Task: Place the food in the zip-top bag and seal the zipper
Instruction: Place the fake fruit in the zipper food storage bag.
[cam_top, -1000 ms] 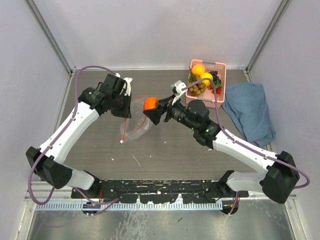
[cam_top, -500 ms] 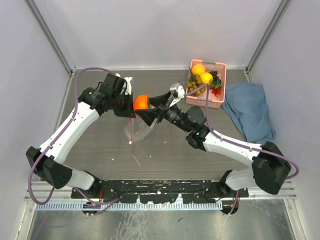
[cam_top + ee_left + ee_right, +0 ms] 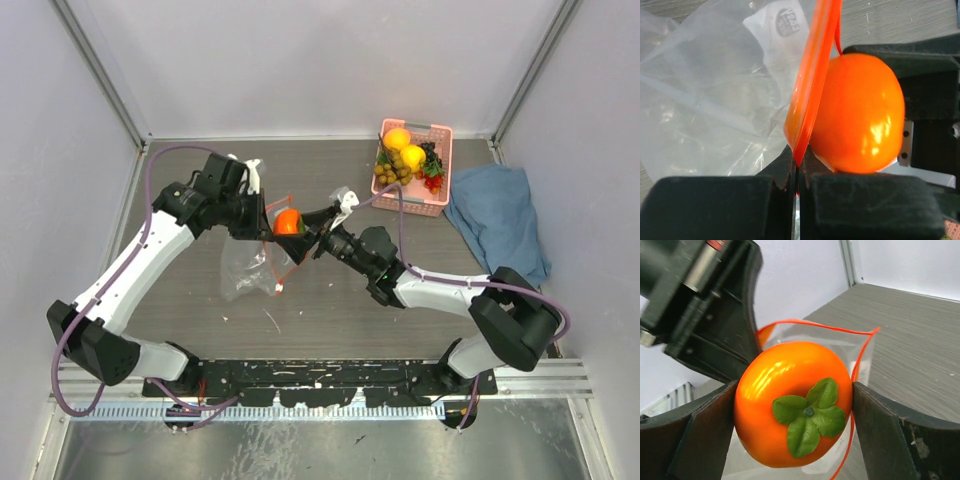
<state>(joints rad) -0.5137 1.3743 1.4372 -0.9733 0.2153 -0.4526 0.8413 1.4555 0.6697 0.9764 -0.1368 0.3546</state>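
My right gripper (image 3: 292,226) (image 3: 795,410) is shut on the orange-red fruit with a green top (image 3: 287,222) (image 3: 795,402) and holds it at the open mouth of the clear zip-top bag (image 3: 245,268) (image 3: 840,347). My left gripper (image 3: 262,216) (image 3: 797,175) is shut on the bag's orange-red zipper strip (image 3: 812,75) (image 3: 815,326) and holds that edge up. The fruit (image 3: 860,112) presses against the strip in the left wrist view. The bag's body (image 3: 710,100) hangs to the table. The other fruits (image 3: 405,158) lie in the pink basket (image 3: 432,200).
A blue cloth (image 3: 495,220) lies right of the pink basket, at the back right. Grey walls and metal posts enclose the table on three sides. Both arms meet over the table's middle left.
My right gripper has carried the orange-red fruit a little lower and left, at the bag's mouth. My left gripper has kept hold of the zipper strip, and the bag has swung lower and leftward.
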